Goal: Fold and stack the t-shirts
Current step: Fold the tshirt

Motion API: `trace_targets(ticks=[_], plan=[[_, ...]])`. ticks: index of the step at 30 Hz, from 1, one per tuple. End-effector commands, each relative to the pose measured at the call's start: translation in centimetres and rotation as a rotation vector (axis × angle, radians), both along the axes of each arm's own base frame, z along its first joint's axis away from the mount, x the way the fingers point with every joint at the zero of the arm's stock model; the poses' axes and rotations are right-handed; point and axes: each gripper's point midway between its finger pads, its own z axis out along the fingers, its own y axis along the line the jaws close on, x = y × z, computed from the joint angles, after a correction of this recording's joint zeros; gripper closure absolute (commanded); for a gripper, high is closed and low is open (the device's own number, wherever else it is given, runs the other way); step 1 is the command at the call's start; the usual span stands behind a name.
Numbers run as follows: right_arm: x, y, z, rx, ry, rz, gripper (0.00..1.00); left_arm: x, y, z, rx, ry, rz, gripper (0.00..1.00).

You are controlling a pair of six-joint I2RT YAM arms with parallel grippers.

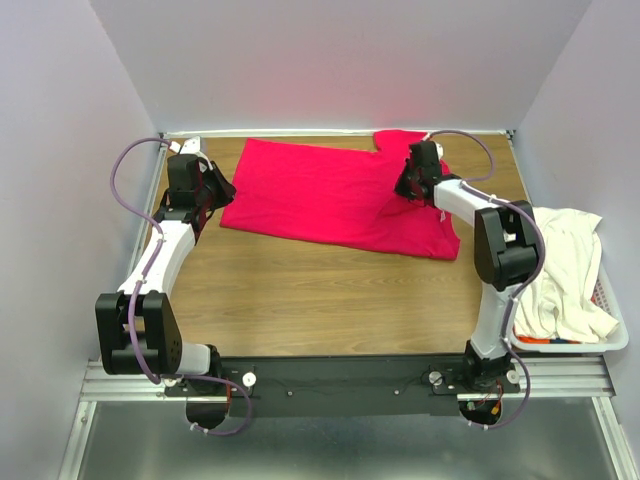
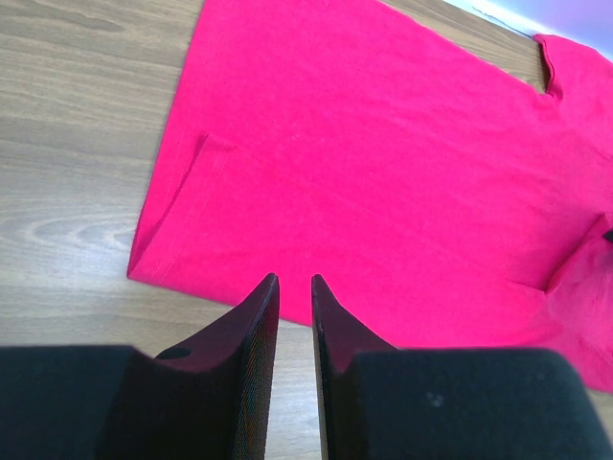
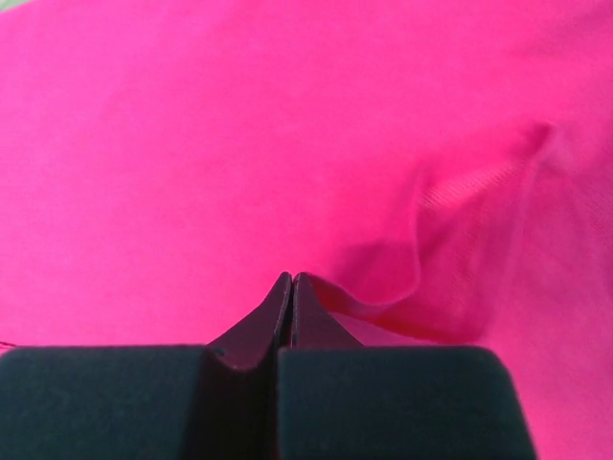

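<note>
The crimson-red t-shirt (image 1: 330, 195) lies spread across the far half of the wooden table (image 1: 320, 295), one sleeve at the back right. My right gripper (image 1: 403, 188) is over its right part. In the right wrist view that gripper (image 3: 291, 276) is shut, pinching a raised fold of the red shirt (image 3: 239, 144). My left gripper (image 1: 222, 188) hovers at the shirt's left edge. In the left wrist view it (image 2: 294, 280) stands narrowly open with nothing between its fingers, its tips just over the red shirt's (image 2: 383, 163) edge. The cream-white t-shirt (image 1: 560, 270) is heaped in the basket.
A white slatted laundry basket (image 1: 615, 340) sits off the table's right edge, beside the right arm. Grey walls close in the left, back and right sides. Bare wood shows on the near half of the table.
</note>
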Motion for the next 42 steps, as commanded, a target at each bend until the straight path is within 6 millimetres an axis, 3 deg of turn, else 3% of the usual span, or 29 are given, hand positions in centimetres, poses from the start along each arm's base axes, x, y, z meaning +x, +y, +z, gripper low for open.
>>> trace_targets(ticks=[1, 8, 15, 18, 22, 25, 26, 27, 29, 30, 31, 32, 33, 34, 36, 37, 39, 40, 42], plan=[[1.2, 2.2, -0.6, -0.007, -0.004, 0.090, 0.97, 0.0, -0.4, 0.1, 0.002, -0.014, -0.027, 0.72], [1.9, 4.4, -1.3, -0.038, -0.013, 0.153, 0.97, 0.0, -0.3, -0.1, 0.003, -0.009, -0.025, 0.72], [2.2, 4.8, -2.2, -0.064, -0.006, 0.171, 0.92, 0.0, -0.4, -0.5, -0.002, 0.000, -0.028, 0.72], [2.5, 4.7, -2.0, -0.077, -0.017, 0.181, 0.75, -0.1, -0.5, -1.0, -0.010, 0.013, -0.026, 0.71], [3.3, 4.6, 0.3, -0.101, -0.067, 0.184, 0.36, -0.3, -0.4, -2.7, -0.049, 0.060, 0.020, 0.66], [3.4, 3.8, 2.9, -0.122, -0.113, 0.157, 0.18, -0.5, -0.4, -4.5, -0.093, 0.100, 0.056, 0.65], [3.2, 3.6, 3.3, -0.128, -0.117, 0.150, 0.16, -0.4, -0.6, -4.8, -0.124, 0.110, 0.075, 0.65], [3.0, 3.1, 4.9, -0.138, -0.141, 0.129, 0.15, -0.2, -0.6, -5.6, -0.139, 0.126, 0.085, 0.65], [2.1, 2.4, 5.5, -0.143, -0.132, 0.102, 0.15, 0.2, -1.8, -6.2, -0.144, 0.140, 0.084, 0.65], [1.1, 2.0, 4.9, -0.144, -0.110, 0.091, 0.15, 0.6, -2.1, -7.1, -0.156, 0.166, 0.097, 0.65], [0.5, 1.9, 6.1, -0.123, -0.124, 0.081, 0.15, 1.1, -2.3, -6.9, -0.158, 0.164, 0.105, 0.66], [-0.2, 1.8, 6.1, -0.113, -0.117, 0.076, 0.15, 1.4, -2.0, -7.2, -0.147, 0.169, 0.139, 0.66], [-1.8, 1.5, 4.3, -0.111, -0.070, 0.074, 0.15, 1.7, -2.4, -7.9, -0.156, 0.191, 0.159, 0.66], [-2.5, 1.4, 5.2, -0.086, -0.082, 0.060, 0.16, 2.1, -2.5, -7.8, -0.161, 0.188, 0.174, 0.66], [-5.0, 0.6, 4.0, -0.068, -0.042, 0.028, 0.17, 3.1, -2.4, -8.3, -0.162, 0.198, 0.216, 0.67], [-5.8, 0.3, 2.7, -0.072, -0.011, 0.020, 0.17, 3.6, -2.0, -8.4, -0.148, 0.196, 0.240, 0.67], [-6.9, -0.1, 2.9, -0.066, -0.011, 0.010, 0.17, 4.5, -1.2, -9.4, -0.110, 0.218, 0.280, 0.68], [-7.8, -0.5, 1.8, -0.078, 0.016, 0.008, 0.17, 5.4, -1.0, -8.7, -0.089, 0.208, 0.294, 0.68], [-8.5, -1.0, 1.9, -0.090, 0.013, -0.002, 0.18, 6.3, 0.3, -9.3, -0.018, 0.223, 0.339, 0.68]])
